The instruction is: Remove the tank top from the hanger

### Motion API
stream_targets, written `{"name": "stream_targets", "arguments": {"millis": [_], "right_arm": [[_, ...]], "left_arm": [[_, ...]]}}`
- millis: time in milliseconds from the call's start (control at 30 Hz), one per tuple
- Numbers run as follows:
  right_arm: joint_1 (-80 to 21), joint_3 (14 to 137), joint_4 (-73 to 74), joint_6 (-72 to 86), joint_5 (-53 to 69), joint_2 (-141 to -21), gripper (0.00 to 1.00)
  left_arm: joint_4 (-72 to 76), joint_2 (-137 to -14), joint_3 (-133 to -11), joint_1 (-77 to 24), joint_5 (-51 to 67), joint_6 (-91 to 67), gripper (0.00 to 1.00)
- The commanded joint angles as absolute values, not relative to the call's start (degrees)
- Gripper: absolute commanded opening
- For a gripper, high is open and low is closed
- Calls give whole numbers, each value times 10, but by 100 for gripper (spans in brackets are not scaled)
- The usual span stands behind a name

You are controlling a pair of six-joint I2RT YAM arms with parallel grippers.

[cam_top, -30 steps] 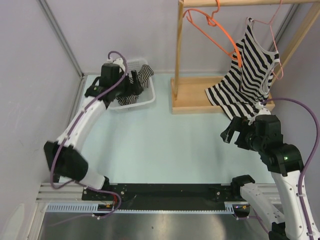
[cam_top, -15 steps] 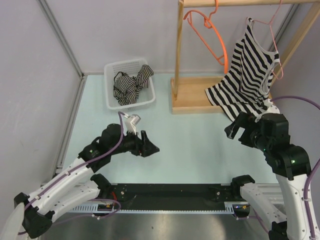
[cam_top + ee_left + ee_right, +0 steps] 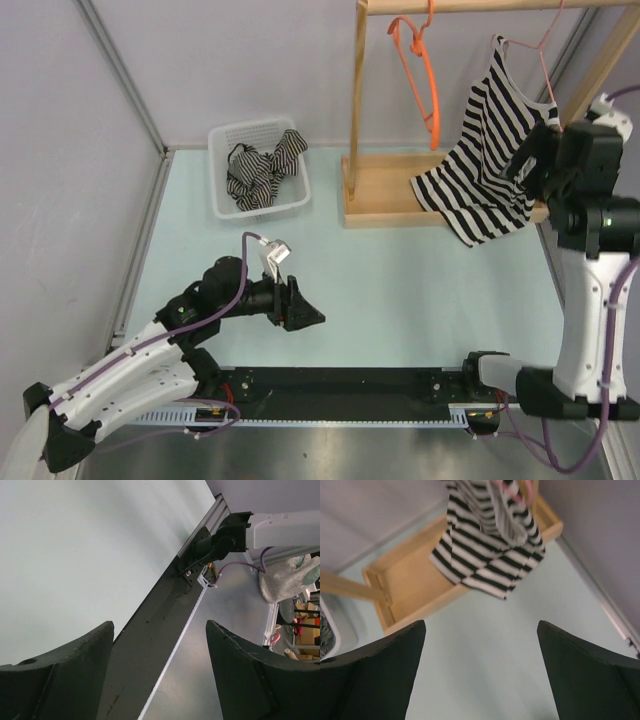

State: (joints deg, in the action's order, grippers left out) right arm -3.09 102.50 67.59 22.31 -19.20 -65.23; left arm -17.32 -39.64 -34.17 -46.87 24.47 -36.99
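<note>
- The left claw [image 3: 308,312] hovers low over the near-left part of the pale green surface [image 3: 400,280]. Its fingers are spread wide with nothing between them, and it is well apart from the garment.
- A white basket [image 3: 222,170] sits at the far-left corner with striped clothes [image 3: 262,168] in it.
- An orange hanger [image 3: 425,85] hangs bare on the wooden rack [image 3: 358,100].
- The black-and-white striped tank top [image 3: 490,150] hangs from a pink hanger [image 3: 543,62] at the rack's right end, and its hem drapes onto the rack's base.
- The right claw [image 3: 532,160] is raised by the surface's right edge, just beside the tank top. It gapes wide and empty, with the garment ahead of its fingers rather than between them.
</note>
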Motion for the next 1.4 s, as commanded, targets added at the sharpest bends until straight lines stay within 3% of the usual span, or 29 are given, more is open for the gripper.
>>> {"name": "stream_targets", "arguments": {"millis": [0,167,533,667,1033,1167,1267,1367], "right_arm": [[37,1136,597,137,-142,-737,100],[76,1183,520,67,-108,-787,100],[113,1155,378,-53,-23,-847,100],[117,1130,351,-51,-17,-867,93],[121,1108,318,-63,107,-913,65],[120,1117,322,-40,105,-918,30],[118,1117,319,-6,103,-906,17],[105,1127,316,17,92,-885,9]], "left_arm": [[-188,-396,-390,-472,262,-329,80],[-207,-401,-410,-473,263,-309,80],[-253,-453,-474,-473,269,-242,80],[-269,-459,-488,-472,265,-229,80],[-320,-453,-511,-473,256,-225,79],[-325,-440,-516,-472,248,-231,79],[-321,-437,-510,-472,244,-244,79],[-315,-440,-508,-473,239,-249,79]]}}
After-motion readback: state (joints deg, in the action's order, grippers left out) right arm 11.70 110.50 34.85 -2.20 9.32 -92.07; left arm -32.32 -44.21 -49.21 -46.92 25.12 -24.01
